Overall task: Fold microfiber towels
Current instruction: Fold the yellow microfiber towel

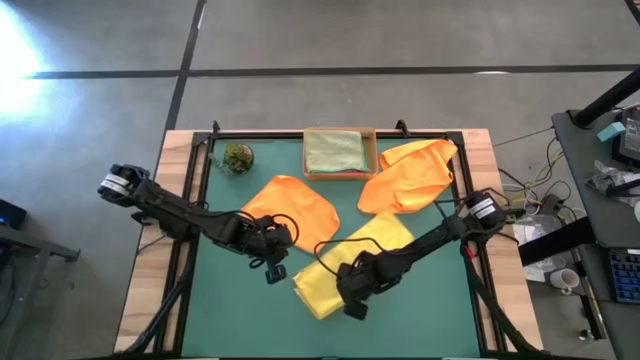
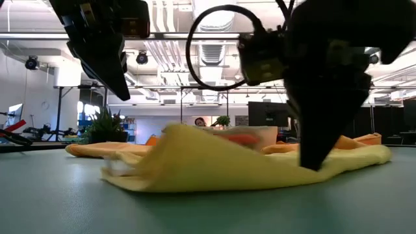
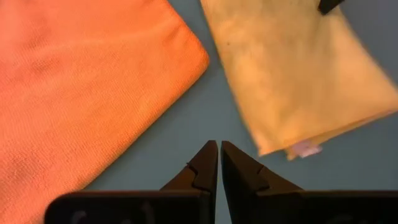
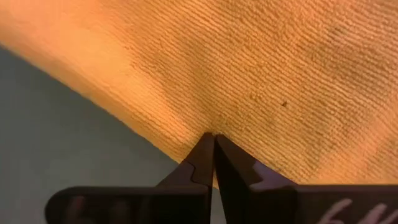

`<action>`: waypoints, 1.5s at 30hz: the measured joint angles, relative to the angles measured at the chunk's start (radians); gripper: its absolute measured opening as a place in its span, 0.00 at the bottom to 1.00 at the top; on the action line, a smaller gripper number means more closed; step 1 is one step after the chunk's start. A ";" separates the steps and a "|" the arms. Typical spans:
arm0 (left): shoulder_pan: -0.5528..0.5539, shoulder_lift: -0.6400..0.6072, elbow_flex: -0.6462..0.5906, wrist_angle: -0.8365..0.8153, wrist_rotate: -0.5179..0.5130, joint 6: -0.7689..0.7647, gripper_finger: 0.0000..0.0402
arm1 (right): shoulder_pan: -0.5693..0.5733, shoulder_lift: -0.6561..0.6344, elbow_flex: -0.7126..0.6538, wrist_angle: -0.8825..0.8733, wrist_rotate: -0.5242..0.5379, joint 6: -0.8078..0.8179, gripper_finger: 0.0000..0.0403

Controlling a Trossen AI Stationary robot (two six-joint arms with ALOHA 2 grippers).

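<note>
A yellow towel lies folded in a long strip on the green mat, slanting from near left to far right. My right gripper is shut, and its tips stand on this towel. An orange towel lies flat to the left of it. My left gripper is shut and hangs clear above the bare mat between the orange towel and the yellow towel, holding nothing. In the low view it shows well above the table. My right gripper presses its shut fingertips down on the yellow towel's top face, close beside its near long edge, toward the near left end. The fingers slant steeply down from above. The towel is rucked up into a raised fold beside them.
A second orange towel lies bunched at the far right of the mat. A pale green towel sits folded in the tan tray at the far edge. A small plant stands at the far left.
</note>
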 joint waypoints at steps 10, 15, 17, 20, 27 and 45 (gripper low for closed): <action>0.001 0.004 0.002 0.002 0.000 -0.003 0.02 | 0.110 -0.039 -0.006 -0.268 -0.078 -0.056 0.02; 0.001 0.004 0.001 0.001 0.000 -0.003 0.02 | 0.181 -0.043 -0.015 -0.416 -0.089 -0.013 0.02; 0.001 0.004 0.001 0.002 0.000 0.001 0.02 | 0.206 -0.047 -0.024 -0.445 -0.089 0.012 0.02; 0.001 0.004 0.001 0.002 0.000 0.034 0.02 | 0.237 -0.054 -0.035 -0.482 -0.073 0.040 0.02; 0.001 0.004 0.004 0.009 0.000 0.105 0.02 | 0.295 -0.169 -0.043 -0.461 0.016 0.101 0.02; 0.009 0.012 0.009 0.460 -0.013 0.257 0.36 | 0.522 -0.573 -0.239 -0.409 0.338 0.535 0.02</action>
